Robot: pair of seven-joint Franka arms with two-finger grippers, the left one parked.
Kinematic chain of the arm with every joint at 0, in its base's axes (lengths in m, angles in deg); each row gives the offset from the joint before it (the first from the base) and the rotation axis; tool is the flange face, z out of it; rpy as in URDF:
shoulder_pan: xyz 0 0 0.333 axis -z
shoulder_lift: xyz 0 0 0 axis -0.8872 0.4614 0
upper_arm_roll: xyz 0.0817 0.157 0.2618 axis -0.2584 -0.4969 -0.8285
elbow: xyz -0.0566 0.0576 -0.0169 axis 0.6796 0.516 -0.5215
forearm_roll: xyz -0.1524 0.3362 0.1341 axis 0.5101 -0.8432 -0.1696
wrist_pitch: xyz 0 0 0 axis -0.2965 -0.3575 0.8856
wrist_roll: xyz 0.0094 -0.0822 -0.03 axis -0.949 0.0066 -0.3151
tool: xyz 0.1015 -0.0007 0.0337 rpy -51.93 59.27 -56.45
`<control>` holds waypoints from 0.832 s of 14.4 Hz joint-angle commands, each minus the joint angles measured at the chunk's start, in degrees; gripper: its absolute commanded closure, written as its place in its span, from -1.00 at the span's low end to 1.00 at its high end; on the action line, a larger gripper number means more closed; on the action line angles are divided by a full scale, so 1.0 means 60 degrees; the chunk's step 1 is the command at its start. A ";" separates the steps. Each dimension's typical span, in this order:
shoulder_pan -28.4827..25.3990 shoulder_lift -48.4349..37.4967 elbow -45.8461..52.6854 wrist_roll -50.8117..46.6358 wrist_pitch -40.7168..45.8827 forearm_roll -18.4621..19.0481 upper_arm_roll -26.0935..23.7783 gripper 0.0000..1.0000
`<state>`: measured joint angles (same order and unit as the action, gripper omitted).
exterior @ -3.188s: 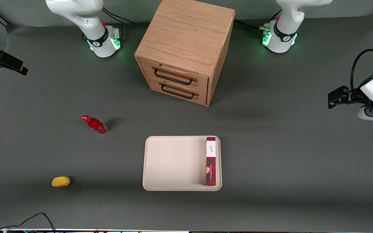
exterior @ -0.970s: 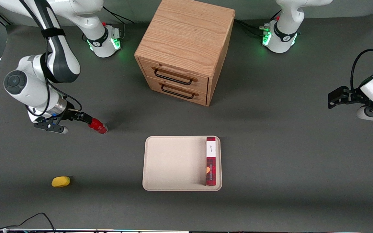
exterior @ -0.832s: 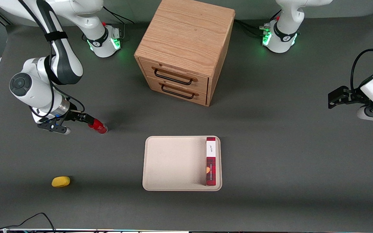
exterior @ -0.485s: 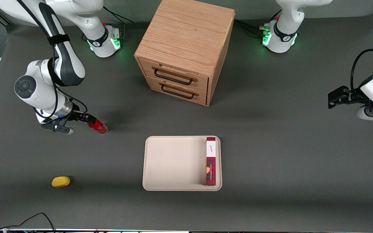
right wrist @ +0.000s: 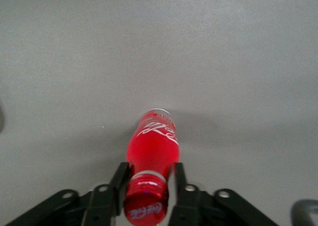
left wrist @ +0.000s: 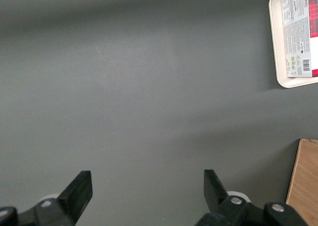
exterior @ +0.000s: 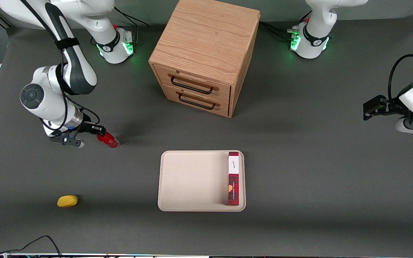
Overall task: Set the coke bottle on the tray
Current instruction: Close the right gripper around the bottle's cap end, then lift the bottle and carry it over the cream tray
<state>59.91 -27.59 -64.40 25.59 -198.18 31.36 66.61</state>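
Small yellow oval (exterior: 67, 201) near the tabletop's front edge toward the working arm's end, tray (exterior: 192, 181) mid-table with red plaid box (exterior: 233, 178) along one rim, coke bottle (exterior: 108, 140) upright on bare tabletop apart from tray, gripper (right wrist: 147, 185) fingers on either side of its neck, drawer cabinet (exterior: 203, 57) farthest.

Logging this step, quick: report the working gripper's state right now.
Gripper: at the coke bottle standing on the table, one finger on each side of its neck just under the cap; whether they are clamped on it cannot be told.
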 commanded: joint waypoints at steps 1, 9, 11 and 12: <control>-0.0076 -0.0243 -0.0108 -0.0020 -0.0116 -0.0210 -0.0020 1.00; -0.0047 -0.0728 0.4103 0.0800 0.4930 -0.0196 0.0097 1.00; -0.0062 -0.0509 0.5787 0.0772 0.6148 -0.0210 0.0068 1.00; -0.0076 -0.0261 0.6665 0.0742 0.6763 -0.0225 0.0010 1.00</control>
<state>59.90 -32.55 -35.51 28.46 -164.64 31.35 66.63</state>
